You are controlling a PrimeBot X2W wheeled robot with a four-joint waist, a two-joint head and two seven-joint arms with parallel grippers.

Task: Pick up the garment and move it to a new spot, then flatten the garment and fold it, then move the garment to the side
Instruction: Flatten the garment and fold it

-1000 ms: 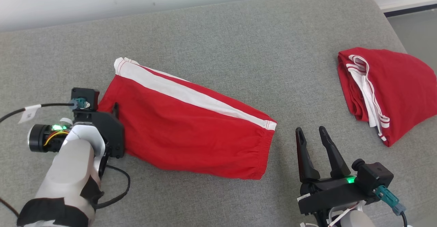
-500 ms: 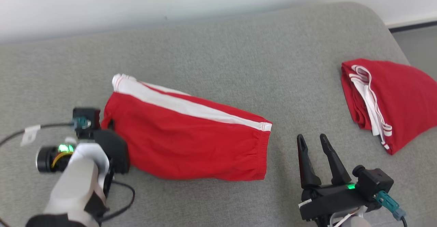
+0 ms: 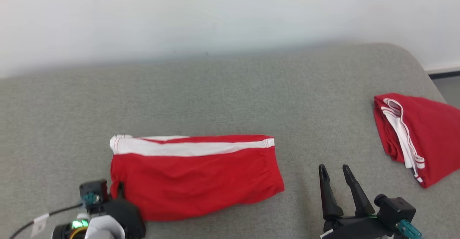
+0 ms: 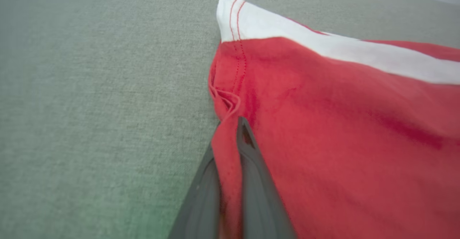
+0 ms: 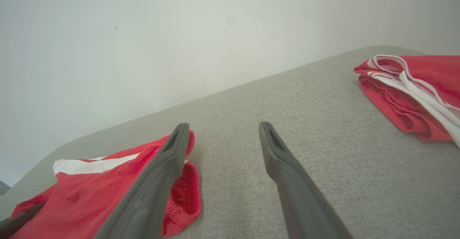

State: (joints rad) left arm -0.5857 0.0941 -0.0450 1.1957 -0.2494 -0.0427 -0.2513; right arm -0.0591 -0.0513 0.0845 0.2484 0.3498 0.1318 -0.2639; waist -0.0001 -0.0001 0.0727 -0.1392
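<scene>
Cloth is pinched in the left tool (image 4: 230, 127): its two dark fingers press together on a fold at the near corner of the red garment (image 3: 194, 181), at the end that points to 9 o'clock in the head view. There the tool sits at 7 o'clock, low on the grey fabric-covered counter (image 3: 215, 99).

The garment lies flat at about 6 o'clock in that view, its length running from 9 to 3 o'clock. A white stripe (image 3: 190, 148) runs along its 12 o'clock edge. Its gathered, elastic end faces 3 o'clock.

The right tool (image 3: 334, 168) rests at 5 o'clock, near that gathered end but apart from it. Its fingers stand spread, point to 12 o'clock and hold nothing.

A second red garment (image 3: 427, 134) with white trim lies folded at 3 o'clock, well apart from the first, close to the counter's rounded corner. A pale wall (image 3: 215, 16) rises beyond the counter's 12 o'clock edge.
</scene>
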